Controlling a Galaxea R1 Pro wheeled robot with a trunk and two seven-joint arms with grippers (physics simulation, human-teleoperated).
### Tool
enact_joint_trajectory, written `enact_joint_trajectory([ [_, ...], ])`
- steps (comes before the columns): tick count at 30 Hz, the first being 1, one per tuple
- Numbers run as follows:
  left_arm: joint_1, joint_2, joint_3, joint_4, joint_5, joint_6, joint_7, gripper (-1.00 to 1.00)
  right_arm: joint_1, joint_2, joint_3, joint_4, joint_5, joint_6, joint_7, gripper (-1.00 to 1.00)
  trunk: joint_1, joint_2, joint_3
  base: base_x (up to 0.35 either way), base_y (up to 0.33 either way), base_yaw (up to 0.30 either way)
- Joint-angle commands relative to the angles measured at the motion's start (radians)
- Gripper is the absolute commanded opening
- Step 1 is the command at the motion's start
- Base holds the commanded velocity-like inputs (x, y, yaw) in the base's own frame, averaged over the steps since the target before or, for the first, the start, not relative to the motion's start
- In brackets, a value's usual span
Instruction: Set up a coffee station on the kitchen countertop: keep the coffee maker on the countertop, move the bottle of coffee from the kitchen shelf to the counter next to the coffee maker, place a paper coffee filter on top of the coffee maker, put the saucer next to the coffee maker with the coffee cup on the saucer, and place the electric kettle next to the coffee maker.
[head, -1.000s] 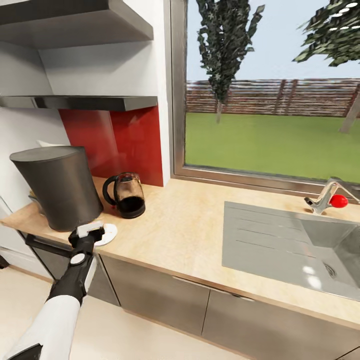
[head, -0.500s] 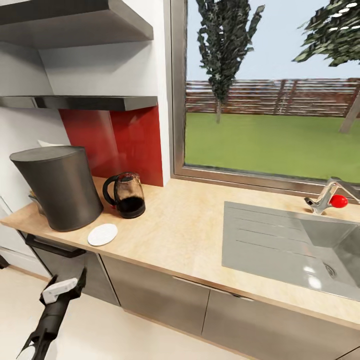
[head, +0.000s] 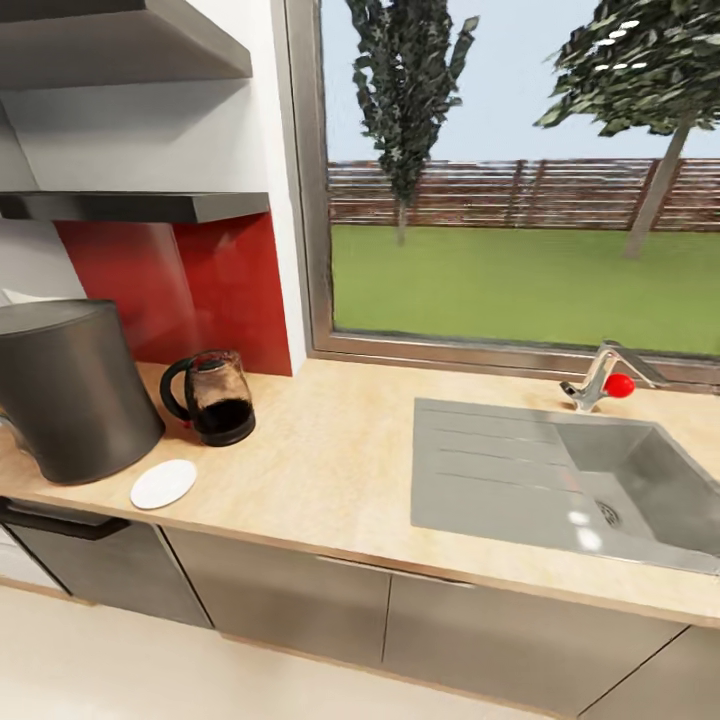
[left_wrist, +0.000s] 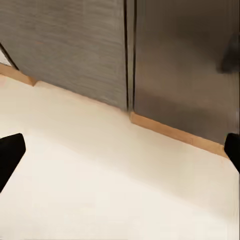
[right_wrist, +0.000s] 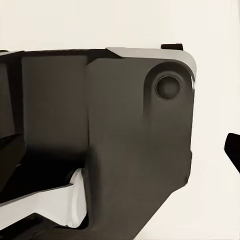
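Long tan table (head: 350, 470) carries the coffee maker (head: 65, 390) at far left, the electric kettle (head: 212, 397) just right of it, and the saucer (head: 163, 484) bare near the front edge. The left tool (left_wrist: 120, 150), fingers (left_wrist: 10, 155) spread and empty, points at floor and cabinet fronts below. I cannot tell the right tool's state.

coffee maker (head: 70, 395): matte dark grey | electric kettle (head: 212, 397): clear glass | kitchen countertop (head: 340, 470): speckled wood-look
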Motion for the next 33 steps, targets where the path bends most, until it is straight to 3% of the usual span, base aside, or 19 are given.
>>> enact_joint_trajectory([
  [1, 0.001, 0.003, 0.003, 0.037, -0.002, 0.000, -0.007, 1.00, -0.001, -0.001, 0.008, -0.001, -0.011, -0.002, 0.003, 1.00, 0.000, -0.002, -0.001, 0.000, 0.000, -0.266],
  [2, 0.001, 0.008, 0.003, 0.146, -0.020, 0.000, -0.002, 1.00, -0.001, -0.001, 0.008, -0.001, -0.011, -0.002, 0.003, 1.00, 0.000, -0.002, -0.001, 0.000, 0.000, -0.266],
  [3, 0.000, 0.010, 0.001, 0.183, -0.026, 0.000, -0.001, 1.00, -0.001, -0.001, 0.008, -0.001, -0.011, -0.002, 0.003, 1.00, 0.000, -0.002, -0.001, 0.000, 0.000, -0.266],
  [4, -0.001, 0.021, -0.005, 0.303, -0.058, 0.000, 0.002, 1.00, -0.001, -0.001, 0.008, 0.000, -0.011, -0.002, 0.003, 1.00, 0.000, -0.002, -0.001, 0.000, 0.000, -0.266],
  [5, -0.001, 0.027, -0.007, 0.348, -0.078, 0.001, 0.003, 1.00, -0.001, -0.001, 0.008, 0.000, -0.011, -0.002, 0.003, 1.00, 0.000, -0.002, -0.001, 0.000, 0.000, -0.266],
  [9, -0.001, 0.036, -0.008, 0.451, -0.131, 0.008, 0.020, 1.00, -0.001, -0.002, 0.008, 0.002, -0.011, -0.002, 0.003, 1.00, 0.000, -0.002, -0.001, 0.000, 0.000, -0.266],
  [12, -0.003, 0.038, -0.008, 0.518, -0.150, 0.038, 0.070, 1.00, 0.000, -0.005, 0.008, 0.004, -0.011, -0.002, 0.003, 1.00, 0.000, -0.002, -0.001, 0.000, 0.000, -0.266],
  [13, -0.005, 0.039, -0.009, 0.552, -0.164, 0.109, 0.166, 1.00, -0.001, -0.007, 0.008, 0.005, -0.011, -0.002, 0.003, 1.00, 0.000, -0.002, -0.001, 0.000, 0.000, -0.266],
  [17, -0.005, 0.040, -0.009, 0.567, -0.208, 0.251, 0.305, 1.00, -0.001, -0.012, 0.006, 0.007, -0.012, 0.000, 0.001, 1.00, 0.000, -0.002, -0.001, 0.000, 0.000, -0.266],
  [18, -0.005, 0.040, -0.009, 0.568, -0.225, 0.275, 0.320, 1.00, -0.001, -0.013, 0.005, 0.007, -0.012, 0.000, 0.000, 1.00, 0.000, -0.002, -0.001, 0.000, 0.000, -0.266],
  [19, -0.004, 0.037, -0.009, 0.569, -0.266, 0.305, 0.335, 1.00, -0.001, -0.018, 0.003, 0.007, -0.013, 0.002, -0.002, 1.00, 0.000, -0.002, -0.001, 0.000, 0.000, -0.266],
  [23, -0.004, 0.028, -0.009, 0.571, -0.358, 0.326, 0.346, 1.00, -0.001, -0.030, 0.002, 0.007, -0.013, 0.008, -0.003, 1.00, 0.000, -0.002, -0.001, 0.000, 0.000, -0.266],
  [33, -0.003, 0.020, -0.006, 0.576, -0.377, 0.332, 0.348, 1.00, -0.001, -0.032, 0.003, 0.006, -0.013, 0.008, 0.000, 1.00, 0.000, -0.002, -0.002, 0.000, 0.000, -0.267],
])
